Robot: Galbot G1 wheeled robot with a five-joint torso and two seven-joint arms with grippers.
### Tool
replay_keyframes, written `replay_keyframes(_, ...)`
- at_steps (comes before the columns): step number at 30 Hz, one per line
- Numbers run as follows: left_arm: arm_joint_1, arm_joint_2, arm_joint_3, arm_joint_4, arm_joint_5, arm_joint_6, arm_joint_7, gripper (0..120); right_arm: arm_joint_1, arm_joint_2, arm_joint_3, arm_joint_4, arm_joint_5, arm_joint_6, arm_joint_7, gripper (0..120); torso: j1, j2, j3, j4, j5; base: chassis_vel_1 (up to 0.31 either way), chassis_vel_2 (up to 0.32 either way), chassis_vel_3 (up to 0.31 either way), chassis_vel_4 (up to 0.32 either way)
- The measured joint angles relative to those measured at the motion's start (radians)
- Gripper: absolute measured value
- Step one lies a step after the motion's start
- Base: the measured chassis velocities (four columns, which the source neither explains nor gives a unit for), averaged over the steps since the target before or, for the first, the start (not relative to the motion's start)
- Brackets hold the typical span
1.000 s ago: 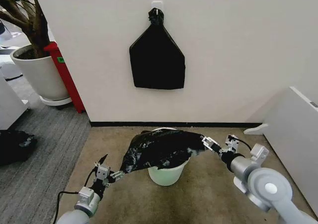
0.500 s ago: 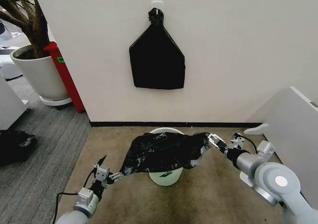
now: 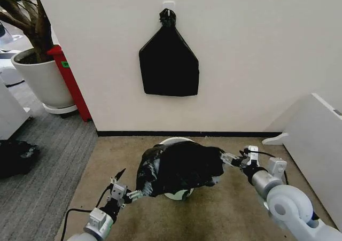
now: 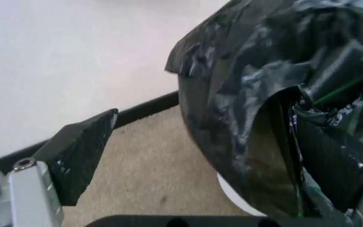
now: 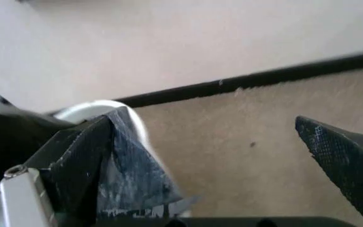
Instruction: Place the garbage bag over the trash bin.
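Now both arms low, left pincer (image 3: 132, 195) & right pincer (image 3: 228, 158) jaws wide, each hooking garbage bag (image 3: 179, 169) edge, draped over trash bin (image 3: 176, 194).

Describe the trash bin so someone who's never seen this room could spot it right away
Find the wall with the flat black bundle hanging on it. On the carpet directly below stands the bin, mostly draped by the crinkly bag. It is small and plain, unlike the big tree pot.

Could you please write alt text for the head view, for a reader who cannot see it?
A crinkly black garbage bag drapes over a white trash bin on carpet, with the left hand and right hand at its opposite edges. A flat black bundle hangs on the wall behind.
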Motion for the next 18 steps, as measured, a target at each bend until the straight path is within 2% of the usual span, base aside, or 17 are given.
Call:
replay_keyframes(2,0.005,0.007,-0.004,-0.005,0.000,-0.010,0.015,100,0.015,0.010,0.012,0.036,0.168,-0.028,0.084,100,0.000,0.000,0.000,-0.0002,-0.0002,0.000,0.000,0.000,0.000)
replay_keyframes(3,0.010,0.011,-0.008,-0.009,-0.001,-0.017,0.028,100,0.041,0.024,0.022,0.060,0.318,-0.053,0.172,100,0.000,0.000,0.000,0.0000,-0.0002,0.000,0.000,0.000,0.000)
replay_keyframes(4,0.010,0.011,-0.008,-0.009,-0.001,-0.017,0.028,100,0.041,0.024,0.022,0.060,0.318,-0.053,0.172,100,0.000,0.000,0.000,0.0000,-0.0002,0.000,0.000,0.000,0.000)
replay_keyframes(9,-0.001,0.015,-0.012,-0.005,-0.014,-0.023,0.041,100,0.172,0.052,0.053,0.097,0.780,-0.079,0.530,100,0.000,0.000,0.000,0.0001,0.0000,0.000,0.000,0.000,0.000)
replay_keyframes(11,-0.011,0.013,-0.011,0.004,-0.020,-0.023,0.043,100,0.260,0.066,0.104,0.091,1.066,-0.056,0.768,100,0.000,0.000,0.000,0.0003,-0.0003,0.000,0.000,0.000,0.000)
replay_keyframes(12,-0.011,0.013,-0.011,0.004,-0.020,-0.023,0.043,100,0.260,0.066,0.104,0.091,1.066,-0.056,0.768,100,0.000,0.000,0.000,0.0003,-0.0003,0.000,0.000,0.000,0.000)
replay_keyframes(13,-0.013,0.012,-0.010,0.008,-0.021,-0.023,0.046,100,0.284,0.070,0.131,0.072,1.181,-0.048,0.847,100,0.000,0.000,0.000,0.0006,-0.0004,0.000,0.000,0.000,0.000)
replay_keyframes(15,-0.015,0.011,-0.010,0.011,-0.021,-0.023,0.048,100,0.291,0.067,0.160,0.049,1.274,-0.050,0.889,100,0.000,0.000,0.000,0.0005,0.0000,0.000,0.000,0.000,0.000)
replay_keyframes(18,-0.017,0.008,-0.009,0.015,-0.021,-0.024,0.051,100,0.264,0.051,0.186,0.034,1.289,-0.095,0.878,100,0.000,0.000,0.000,0.0000,0.0000,0.000,0.000,0.000,0.000)
